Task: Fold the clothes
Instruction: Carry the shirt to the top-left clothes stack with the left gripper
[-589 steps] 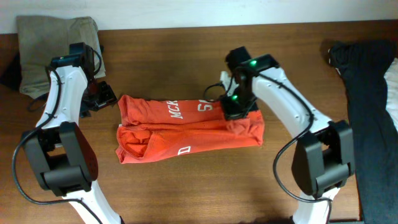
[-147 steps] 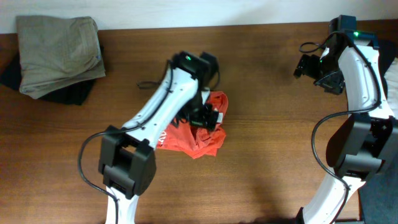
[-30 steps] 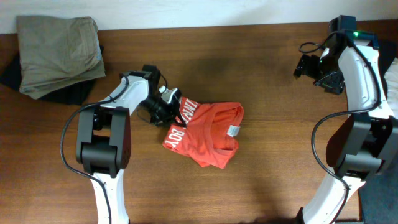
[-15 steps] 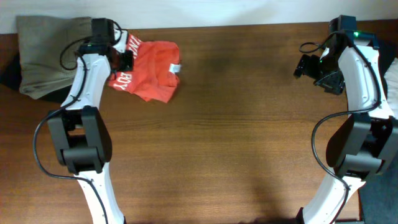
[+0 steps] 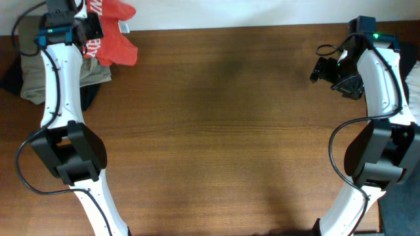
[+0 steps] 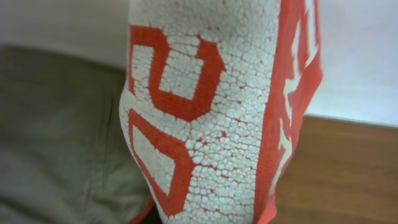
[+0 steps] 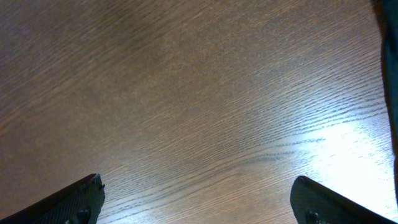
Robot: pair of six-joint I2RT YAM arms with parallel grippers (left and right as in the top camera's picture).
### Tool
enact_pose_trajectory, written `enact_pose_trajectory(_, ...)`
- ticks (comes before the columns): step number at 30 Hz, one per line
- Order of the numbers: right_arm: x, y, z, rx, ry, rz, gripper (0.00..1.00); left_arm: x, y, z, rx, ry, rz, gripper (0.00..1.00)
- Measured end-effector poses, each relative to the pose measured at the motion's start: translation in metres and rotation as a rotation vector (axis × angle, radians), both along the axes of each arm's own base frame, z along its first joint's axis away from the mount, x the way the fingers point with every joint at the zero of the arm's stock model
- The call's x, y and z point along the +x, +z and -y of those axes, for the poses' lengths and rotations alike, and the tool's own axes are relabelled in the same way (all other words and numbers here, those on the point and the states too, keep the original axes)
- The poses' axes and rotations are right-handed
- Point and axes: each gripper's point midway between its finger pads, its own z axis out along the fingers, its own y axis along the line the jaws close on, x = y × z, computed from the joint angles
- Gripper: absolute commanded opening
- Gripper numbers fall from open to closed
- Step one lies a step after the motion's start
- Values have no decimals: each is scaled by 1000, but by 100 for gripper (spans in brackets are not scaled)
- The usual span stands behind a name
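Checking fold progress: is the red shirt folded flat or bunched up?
Bunched up: the red shirt hangs crumpled from the left gripper over the khaki garment, not flat.

The T-shirt [image 6: 205, 124] bears cracked white print with a blocky red "O" (maybe "D"), rest unreadable.

Your shells: white, rounded, on left arm [image 5: 56, 82] and right arm [image 5: 384, 78]
Your joints [image 5: 69, 154]: black, blocky
Your cables [image 5: 330, 147]: thin black loops behind each wrist
Your light [image 5: 373, 36]: green, just behind the right gripper [image 5: 321, 69]
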Motion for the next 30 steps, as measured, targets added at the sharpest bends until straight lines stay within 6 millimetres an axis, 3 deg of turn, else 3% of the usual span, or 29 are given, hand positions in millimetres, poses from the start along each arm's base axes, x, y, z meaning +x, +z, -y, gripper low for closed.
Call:
enact_pose_trajectory(4, 0, 0, 0, 0, 0, 0, 99, 7, 40, 16, -83, -44, 94, 4)
enact_pose_trajectory(10, 0, 0, 0, 0, 0, 0, 99, 5, 40, 15, -118, -15, 92, 4)
enact_pose_trajectory(14, 0, 0, 0, 0, 0, 0, 99, 0, 39, -21, -38, 115, 85, 4)
enact_pose_trajectory(18, 0, 0, 0, 0, 0, 0, 99, -14, 34, -82, -3, 266, 75, 9)
enact_pose_trajectory(19, 0, 0, 0, 0, -1, 0, 99, -17, 25, -97, 1, 298, 61, 17)
enact_pose_trajectory(20, 0, 0, 0, 0, 0, 0, 99, -19, 10, -113, 2, 327, 34, 18)
enact_pose_trajectory(25, 0, 0, 0, 0, 0, 0, 99, -26, -68, -150, -8, 409, -105, 35)
enact_pose_trajectory(26, 0, 0, 0, 0, 0, 0, 99, -29, -81, -161, 10, 439, -129, 51)
enact_pose_trajectory(27, 0, 0, 0, 0, 0, 0, 99, -34, -86, -170, 26, 468, -142, 74)
enact_pose_trajectory(28, 0, 0, 0, 0, 0, 0, 99, -39, -87, -180, 45, 498, -147, 79)
enact_pose_trajectory(29, 0, 0, 0, 0, 0, 0, 99, -45, -87, -192, 59, 529, -152, 99)
enact_pose_trajectory(30, 0, 0, 0, 0, 0, 0, 99, -59, -88, -212, 73, 580, -169, 99)
